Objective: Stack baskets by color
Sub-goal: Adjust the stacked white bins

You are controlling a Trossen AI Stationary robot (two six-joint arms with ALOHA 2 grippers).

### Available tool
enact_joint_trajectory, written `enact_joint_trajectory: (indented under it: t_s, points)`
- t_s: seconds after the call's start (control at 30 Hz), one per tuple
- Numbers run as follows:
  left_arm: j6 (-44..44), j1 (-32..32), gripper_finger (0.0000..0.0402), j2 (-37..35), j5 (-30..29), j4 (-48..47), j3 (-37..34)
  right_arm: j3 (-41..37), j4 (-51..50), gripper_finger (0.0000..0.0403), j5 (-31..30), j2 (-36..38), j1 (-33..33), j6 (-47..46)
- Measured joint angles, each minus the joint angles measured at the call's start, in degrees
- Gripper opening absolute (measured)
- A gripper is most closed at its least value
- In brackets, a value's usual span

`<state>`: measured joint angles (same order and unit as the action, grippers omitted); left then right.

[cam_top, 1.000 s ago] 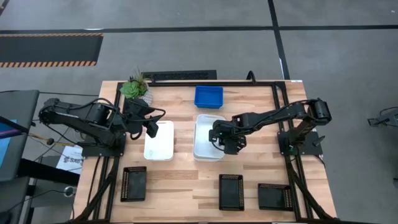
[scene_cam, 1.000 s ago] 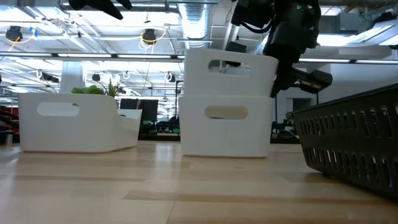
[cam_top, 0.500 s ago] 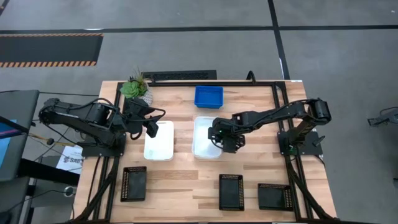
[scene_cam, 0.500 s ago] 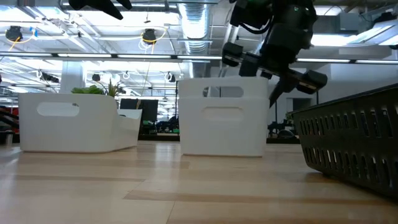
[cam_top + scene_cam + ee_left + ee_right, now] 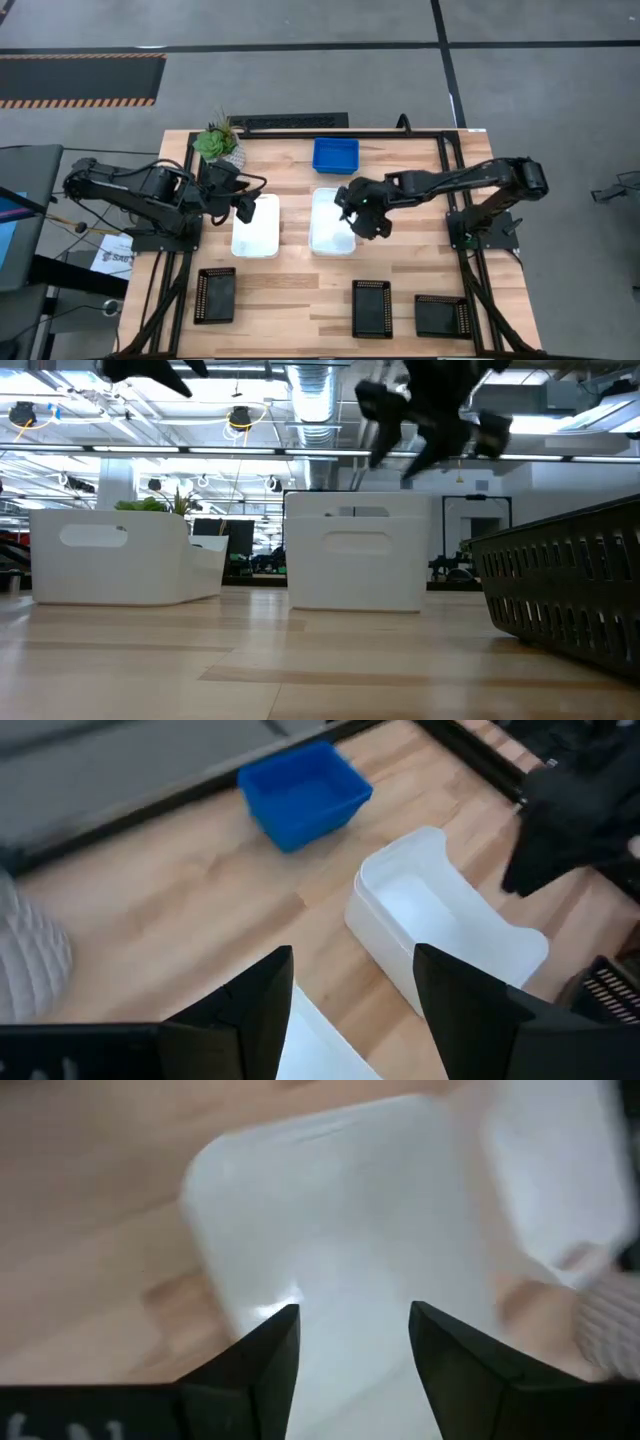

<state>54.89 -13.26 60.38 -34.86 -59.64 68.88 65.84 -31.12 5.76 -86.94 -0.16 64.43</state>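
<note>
Two white baskets [image 5: 333, 222] sit nested at the table's middle, the inner one's rim just above the outer's [image 5: 355, 550]. My right gripper [image 5: 362, 222] hangs open above their right side, touching nothing [image 5: 350, 1350]. A single white basket [image 5: 257, 225] rests on its base farther left. My left gripper [image 5: 243, 208] waits open above its far left corner [image 5: 350, 1010]. A blue basket [image 5: 335, 154] stands on the table near the far edge. Three black baskets [image 5: 216, 296], [image 5: 371, 308], [image 5: 441, 315] lie along the near edge.
A small green potted plant [image 5: 217, 142] stands at the far left corner, behind my left arm. In the low view a black basket [image 5: 570, 580] fills the right foreground. Bare wood lies between the white baskets and the black row.
My right gripper has opened, let go of the upper white basket and risen clear above it. That basket, which stood high out of the lower white one, has dropped down into it and now sits nested, only its rim showing.
</note>
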Motion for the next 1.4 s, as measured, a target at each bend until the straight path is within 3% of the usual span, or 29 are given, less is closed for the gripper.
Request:
enact_joint_trajectory:
  t_s: [0.13,0.33,0.43,0.63,0.77,1.0,1.23,1.4]
  points:
    - [11.92,0.0,0.0197,1.89,1.95,-4.22,-0.98,2.38,0.8,0.0209,-0.02,2.5,-0.04,-12.62]
    - [19.41,-0.14,0.0197,7.21,9.32,-10.25,-3.39,2.91,5.76,0.0208,0.04,3.47,-0.04,-35.29]
    - [21.3,-1.62,0.0197,9.0,11.01,-10.27,-3.69,2.91,9.78,0.0206,0.04,1.18,0.87,-39.3]
    - [24.13,-5.06,0.0197,7.82,12.26,-11.12,-2.83,3.37,25.69,0.0203,0.2,-8.06,2.79,-36.97]
    - [27.21,-7.18,0.0197,5.43,9.71,-13.74,-2.71,9.59,26.96,0.0204,0.18,-15.52,2.65,-33.24]
    - [34.88,-8.66,0.0197,4.04,4.82,-23.22,-2.71,25.37,18.89,0.0201,0.2,-28.85,2.21,-30.52]
    - [34.52,-8.68,0.0197,4.11,6.1,-24.12,-2.72,38.91,3.31,0.0194,-0.14,-38.98,2.01,-16.08]
    - [35.81,-8.66,0.0197,4.09,6.98,-26.39,-2.73,44.03,2.8,0.0187,-2.87,-43.71,2.01,-11.02]
